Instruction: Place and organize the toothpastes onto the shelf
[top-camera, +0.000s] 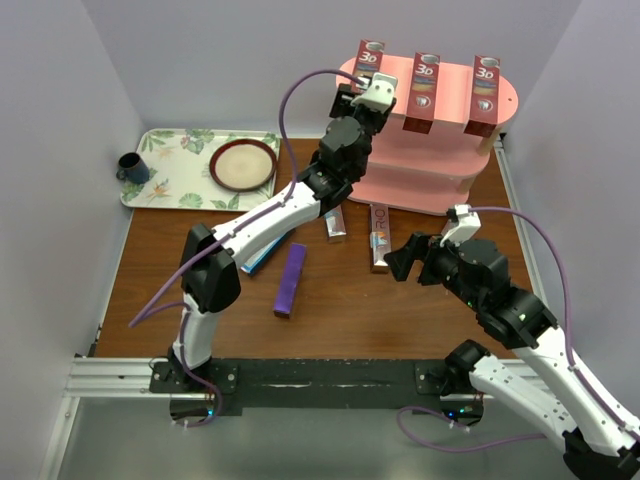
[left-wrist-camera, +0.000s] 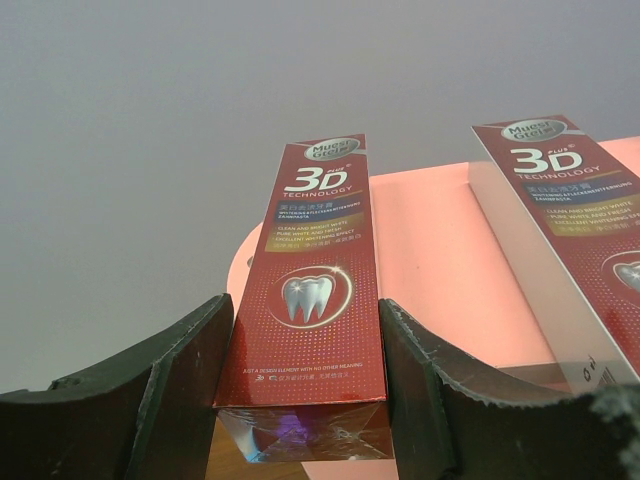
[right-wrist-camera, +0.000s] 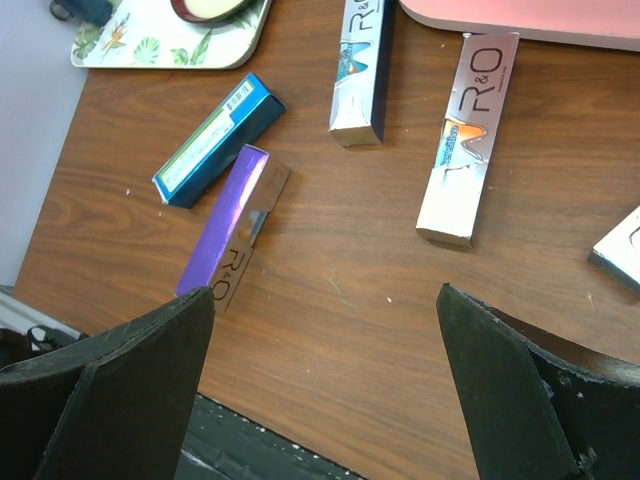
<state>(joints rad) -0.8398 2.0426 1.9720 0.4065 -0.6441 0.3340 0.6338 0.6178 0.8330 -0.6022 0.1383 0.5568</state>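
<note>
The pink shelf (top-camera: 452, 160) stands at the back right. Three red "3D" toothpaste cartons lie flat on its top board: left (top-camera: 368, 58), middle (top-camera: 424, 92), right (top-camera: 485, 95). My left gripper (top-camera: 372, 97) is shut on the left red carton (left-wrist-camera: 315, 290), near its front end; the middle carton (left-wrist-camera: 580, 230) and the shelf top (left-wrist-camera: 440, 250) show beside it. My right gripper (top-camera: 398, 262) hangs open and empty (right-wrist-camera: 325, 300) over the table. A purple carton (right-wrist-camera: 225, 235), a teal-blue one (right-wrist-camera: 218, 140) and two silver ones (right-wrist-camera: 360, 65) (right-wrist-camera: 468, 140) lie flat.
A floral tray (top-camera: 170, 185) at the back left holds a plate (top-camera: 243, 165); a dark mug (top-camera: 132, 168) stands at its left end. Another carton's corner (right-wrist-camera: 620, 250) shows at the right. A metal rail (top-camera: 300, 380) runs along the near edge. Walls close in on three sides.
</note>
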